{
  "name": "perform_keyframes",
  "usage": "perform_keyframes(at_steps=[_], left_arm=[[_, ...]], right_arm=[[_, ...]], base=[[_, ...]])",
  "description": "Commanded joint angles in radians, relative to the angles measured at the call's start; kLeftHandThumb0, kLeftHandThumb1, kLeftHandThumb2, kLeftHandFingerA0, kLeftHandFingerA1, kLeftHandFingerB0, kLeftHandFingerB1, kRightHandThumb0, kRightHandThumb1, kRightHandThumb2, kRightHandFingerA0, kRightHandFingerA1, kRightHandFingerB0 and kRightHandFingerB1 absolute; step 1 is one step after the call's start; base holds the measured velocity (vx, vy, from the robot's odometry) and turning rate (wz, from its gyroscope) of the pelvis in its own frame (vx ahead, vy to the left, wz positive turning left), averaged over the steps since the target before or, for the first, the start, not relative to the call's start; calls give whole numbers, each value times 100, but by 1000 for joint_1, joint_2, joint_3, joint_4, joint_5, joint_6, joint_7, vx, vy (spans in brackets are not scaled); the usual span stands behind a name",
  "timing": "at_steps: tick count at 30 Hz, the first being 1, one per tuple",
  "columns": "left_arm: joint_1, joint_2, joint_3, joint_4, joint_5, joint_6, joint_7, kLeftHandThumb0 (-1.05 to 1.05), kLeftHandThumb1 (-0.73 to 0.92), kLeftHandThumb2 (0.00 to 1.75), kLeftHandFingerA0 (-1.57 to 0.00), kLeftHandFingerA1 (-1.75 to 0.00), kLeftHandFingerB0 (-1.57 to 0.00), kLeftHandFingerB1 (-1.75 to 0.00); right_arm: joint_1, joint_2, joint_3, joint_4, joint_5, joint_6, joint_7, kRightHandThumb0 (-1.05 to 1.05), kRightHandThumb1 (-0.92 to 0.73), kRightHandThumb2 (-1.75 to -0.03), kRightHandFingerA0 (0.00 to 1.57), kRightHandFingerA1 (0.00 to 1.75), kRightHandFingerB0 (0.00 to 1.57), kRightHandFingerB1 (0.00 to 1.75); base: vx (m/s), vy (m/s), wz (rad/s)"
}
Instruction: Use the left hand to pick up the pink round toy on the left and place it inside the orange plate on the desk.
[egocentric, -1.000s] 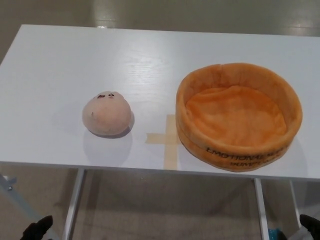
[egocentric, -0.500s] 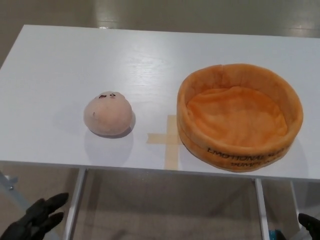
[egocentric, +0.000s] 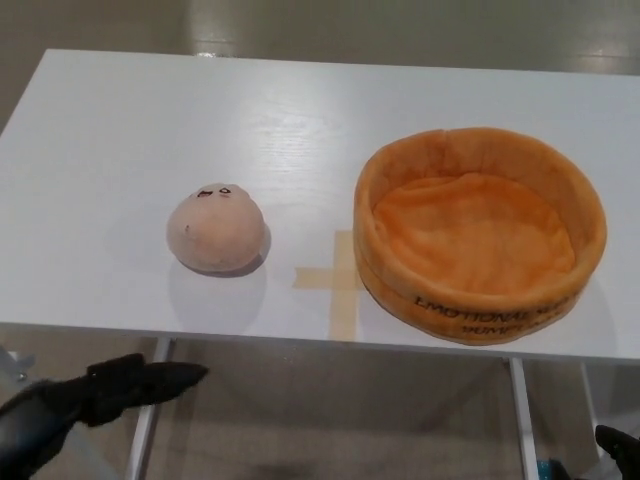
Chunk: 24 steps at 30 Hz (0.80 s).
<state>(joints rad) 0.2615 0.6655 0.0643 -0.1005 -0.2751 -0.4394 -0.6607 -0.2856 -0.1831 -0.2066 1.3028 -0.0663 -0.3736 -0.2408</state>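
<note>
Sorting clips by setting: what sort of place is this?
Probably a robot test setup in a lab or workroom: a bare white desk on metal legs, a tape cross marking a spot between a pink round toy and an orange plate, over a plain floor.

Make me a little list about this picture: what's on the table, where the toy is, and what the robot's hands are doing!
table: white desk
toy: pink round toy on the desk, left of the plate, untouched
plate: orange plate, soft, empty
mark: tape cross between toy and plate
left hand: left hand below the desk's front edge, open, holding nothing
right hand: right hand, only a bit showing at the corner
</note>
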Motion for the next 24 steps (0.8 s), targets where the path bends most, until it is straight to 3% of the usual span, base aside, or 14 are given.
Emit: perform_keyframes(at_steps=[1, 2, 3, 5, 6, 10, 11, 13, 14, 17, 18, 22, 23, 24], left_arm=[[27, 92, 34, -306, -417, 116, -225, -41, 47, 55, -30, -35, -34, -33], [1, 79, 41, -301, -419, 115, -208, -39, 49, 55, -28, -35, -28, -31], [-41, 60, 47, -286, -414, 112, -183, -22, 35, 90, -12, -53, -12, -52], [-66, 48, 50, -276, -414, 121, -169, -22, 35, 90, -12, -53, -12, -52], [-108, 24, 54, -263, -402, 137, -123, -41, 45, 63, -25, -39, -27, -36], [-290, -42, 56, -168, -275, 148, -7, -41, 46, 64, -20, -40, -23, -37], [-349, -50, 48, -137, -228, 179, 28, -23, 37, 90, -10, -52, -10, -50], [-411, -66, 40, -94, -200, 202, 35, -23, 38, 90, -8, -52, -8, -49], [-434, -77, 37, -74, -187, 200, 34, -41, 43, 63, -13, -37, -17, -34], [-535, -114, 17, 42, -53, 144, 72, -50, 45, 66, -13, -37, -17, -35], [-588, -130, 7, 109, 24, 108, 103, -27, 35, 90, -7, -51, -6, -48], [-678, -145, -17, 216, 105, 126, 155, -28, 31, 88, -6, -51, -6, -48], [-719, -152, -28, 272, 139, 120, 175, -53, 49, 56, -18, -30, -23, -29], [-742, -154, -36, 308, 165, 107, 190, -29, 27, 86, -6, -51, -5, -49]], right_arm=[[-5, -12, 2, 11, 1, -4, 5, -53, -38, -94, 34, 77, 8, 61], [-4, -12, 4, 12, -3, -6, 1, -55, -37, -95, 34, 76, 8, 62], [-3, -13, 7, 13, -6, -9, -2, -53, -37, -96, 33, 76, 8, 62], [-4, -12, 5, 13, -4, -9, -1, -53, -37, -96, 33, 76, 8, 62], [-5, -13, 7, 14, -5, -3, 2, -56, -38, -95, 33, 77, 8, 62], [0, -12, 10, 15, -9, -6, -10, -52, -36, -95, 37, 79, 9, 63], [1, -11, 8, 15, -6, -5, -8, -52, -36, -95, 36, 79, 9, 63], [1, -9, 7, 15, -4, -3, -9, -52, -37, -95, 37, 79, 9, 63], [1, -10, 8, 15, -6, -5, -9, -50, -37, -94, 37, 79, 9, 63], [3, -10, 4, 15, 2, -6, 5, -53, -37, -95, 35, 78, 8, 62], [4, -10, 2, 15, 5, -4, 10, -52, -38, -94, 36, 78, 9, 62], [5, -9, 0, 15, 6, -5, 6, -54, -38, -93, 36, 79, 9, 64], [6, -10, 1, 15, 4, -3, 6, -52, -47, -76, 28, 92, 4, 74], [6, -10, 2, 15, 3, -3, 3, -51, -37, -94, 36, 78, 10, 63]], base=[[0, 0, 0], [0, 0, 0], [0, 0, 0], [0, 0, 0], [0, 0, 0], [0, 0, 0], [0, 0, 0], [0, 0, 0], [0, 0, 0], [0, 0, 0], [0, 0, 0], [0, 0, 0], [0, 0, 0], [0, 0, 0]])
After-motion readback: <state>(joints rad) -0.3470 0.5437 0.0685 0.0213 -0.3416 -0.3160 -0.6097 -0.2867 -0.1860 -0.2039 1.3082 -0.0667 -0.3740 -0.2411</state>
